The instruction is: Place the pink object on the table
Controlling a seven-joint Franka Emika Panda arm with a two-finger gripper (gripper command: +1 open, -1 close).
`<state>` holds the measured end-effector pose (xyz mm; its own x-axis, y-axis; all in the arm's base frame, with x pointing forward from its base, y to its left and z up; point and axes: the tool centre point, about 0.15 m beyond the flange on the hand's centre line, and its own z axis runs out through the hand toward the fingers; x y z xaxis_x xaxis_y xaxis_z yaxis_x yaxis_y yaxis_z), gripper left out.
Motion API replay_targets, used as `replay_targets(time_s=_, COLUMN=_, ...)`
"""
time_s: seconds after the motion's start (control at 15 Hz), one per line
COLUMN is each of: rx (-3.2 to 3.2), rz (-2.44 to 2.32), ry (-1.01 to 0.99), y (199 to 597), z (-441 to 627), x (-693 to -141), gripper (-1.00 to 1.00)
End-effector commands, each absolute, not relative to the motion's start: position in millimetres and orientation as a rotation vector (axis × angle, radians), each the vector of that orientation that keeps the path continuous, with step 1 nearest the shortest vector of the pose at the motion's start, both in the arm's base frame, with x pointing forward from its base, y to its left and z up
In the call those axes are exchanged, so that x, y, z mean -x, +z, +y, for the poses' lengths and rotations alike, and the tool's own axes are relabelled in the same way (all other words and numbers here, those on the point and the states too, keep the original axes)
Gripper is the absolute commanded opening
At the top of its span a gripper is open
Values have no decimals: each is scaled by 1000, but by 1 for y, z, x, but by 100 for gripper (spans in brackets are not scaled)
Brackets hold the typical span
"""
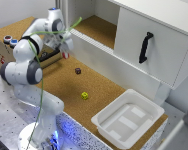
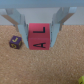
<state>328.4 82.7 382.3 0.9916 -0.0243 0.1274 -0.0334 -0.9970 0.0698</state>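
Overall: one white arm [image 1: 29, 70] reaches over a cork-topped table [image 1: 64, 85], seen from outside and from the wrist.
Gripper [image 1: 66, 53]: clenched on the pink object; in the wrist view the gripper [image 2: 40, 35] has one of its two pale fingers [image 2: 20, 21] against each side face of the block.
Pink object [image 2: 40, 36]: a pink cube with the dark letters A and L on its near face, held between the fingers above the cork; its underside is well clear of the surface.
Purple cube [image 2: 14, 42]: a small dark die with yellow marks, lying on the cork well below the held block; in the exterior view it appears as a dark cube [image 1: 78, 71] near the gripper.
Yellow-green cube [image 1: 84, 95]: on the table, apart from the dark cube and nearer the tray.
White tray [image 1: 128, 119]: at the table end toward the exterior view's right.
White cabinet [image 1: 159, 35]: behind the table, with a black handle [image 1: 145, 47] on its door and a cork-lined shelf [image 1: 96, 27] beside it.
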Motion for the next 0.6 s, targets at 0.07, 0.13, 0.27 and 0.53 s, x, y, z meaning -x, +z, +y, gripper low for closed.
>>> replay_targets(time_s=0.07, rx=-3183, rz=27, ry=230, y=310, z=32, x=-379, gripper=-100)
replay_targets(time_s=0.13, rx=-3204, rz=-6, ry=237, y=300, z=27, x=-390, gripper=-100)
replay_targets(time_s=0.27, rx=-3204, rz=-30, ry=231, y=287, z=20, x=-405, gripper=-100)
replay_targets(time_s=0.53, rx=-3227, rz=-20, ry=189, y=251, z=14, x=-426, gripper=-100)
